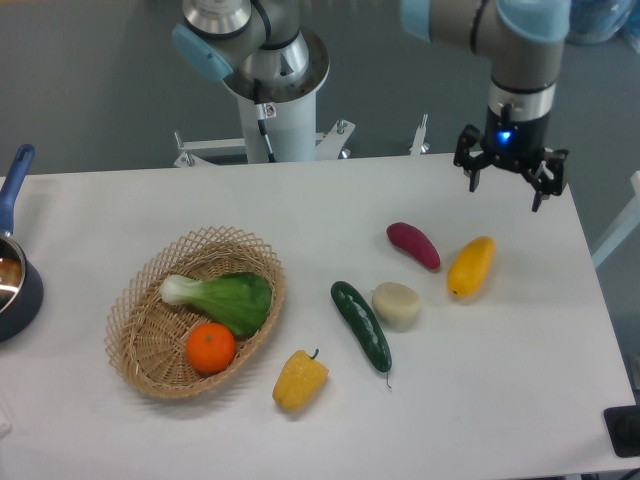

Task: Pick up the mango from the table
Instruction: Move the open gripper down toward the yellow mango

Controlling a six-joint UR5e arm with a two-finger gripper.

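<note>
The mango [471,266], a smooth yellow-orange oval, lies on the white table [520,380] at the right, just right of a purple sweet potato [413,245]. My gripper [507,189] hangs above the table's far right part, beyond and slightly right of the mango, well apart from it. Its fingers [473,177] are spread wide and point down. Nothing is between them.
A white round vegetable [397,304] and a dark green cucumber [361,325] lie left of the mango. A yellow bell pepper [299,380] sits nearer the front. A wicker basket [145,366] holds a leafy green and an orange. A blue pot [14,270] is at the left edge.
</note>
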